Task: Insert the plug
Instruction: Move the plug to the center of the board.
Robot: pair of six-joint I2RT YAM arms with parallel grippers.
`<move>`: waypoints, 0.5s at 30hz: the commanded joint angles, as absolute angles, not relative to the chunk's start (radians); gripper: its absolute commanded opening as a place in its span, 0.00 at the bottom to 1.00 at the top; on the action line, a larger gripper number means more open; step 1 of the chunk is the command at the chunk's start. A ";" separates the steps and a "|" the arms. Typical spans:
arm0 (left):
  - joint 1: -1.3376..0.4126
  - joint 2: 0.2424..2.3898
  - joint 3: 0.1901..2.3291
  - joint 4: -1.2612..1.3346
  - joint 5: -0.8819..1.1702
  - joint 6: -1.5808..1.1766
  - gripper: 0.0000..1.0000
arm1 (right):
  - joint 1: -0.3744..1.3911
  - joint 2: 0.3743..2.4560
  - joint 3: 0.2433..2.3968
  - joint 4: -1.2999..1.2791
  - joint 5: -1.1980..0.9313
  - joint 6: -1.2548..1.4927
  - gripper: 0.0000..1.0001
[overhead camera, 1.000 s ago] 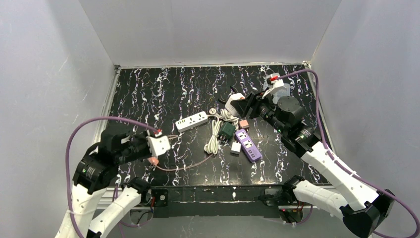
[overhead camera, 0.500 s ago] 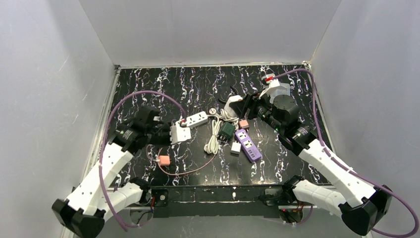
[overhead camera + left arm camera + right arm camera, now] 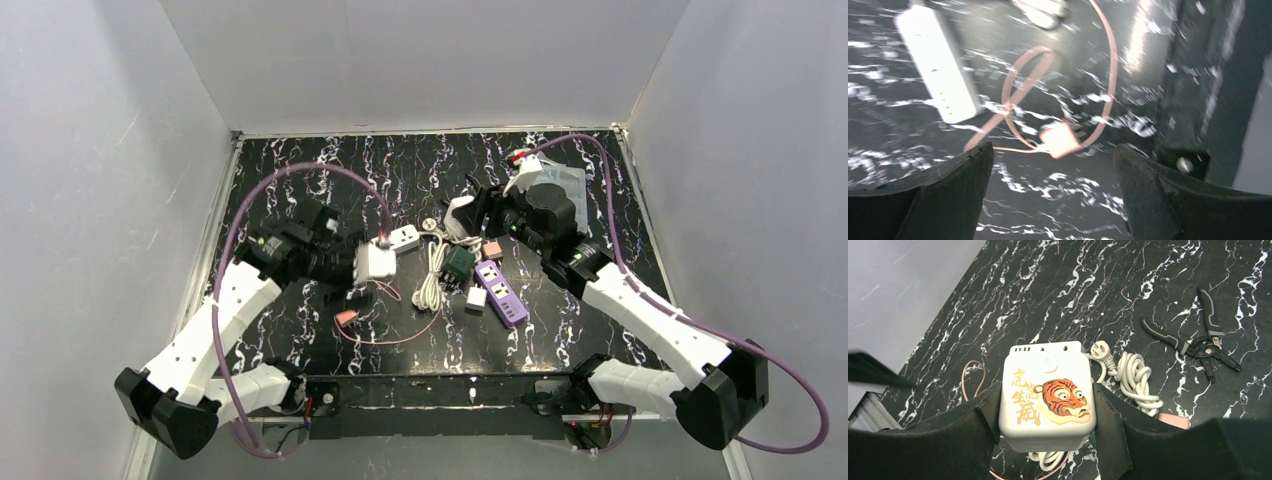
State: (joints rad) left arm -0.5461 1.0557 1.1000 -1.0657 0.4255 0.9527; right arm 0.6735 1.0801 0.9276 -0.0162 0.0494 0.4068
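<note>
Right claw clamped on tiger-print white cube; coiled white cord and pliers beyond. Left claw spread wide, holding nothing, over pink plug on looped pink cable, near white power strip.

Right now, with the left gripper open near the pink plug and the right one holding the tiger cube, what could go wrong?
1. The pink cable loops around the pink plug, close to the white power strip; the open left gripper might catch the loop instead of the plug.
2. The right gripper holds the tiger cube near the coiled white cord; lowering it could snag the cord.
</note>
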 commanded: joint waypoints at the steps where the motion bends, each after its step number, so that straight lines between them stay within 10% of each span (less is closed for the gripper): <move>1: -0.425 1.159 1.300 -0.847 0.434 0.731 0.87 | 0.669 1.132 0.995 0.111 0.048 0.395 0.01; 15: -0.399 1.687 1.352 -0.509 0.303 0.556 0.84 | 0.669 1.228 0.998 0.169 0.095 0.425 0.01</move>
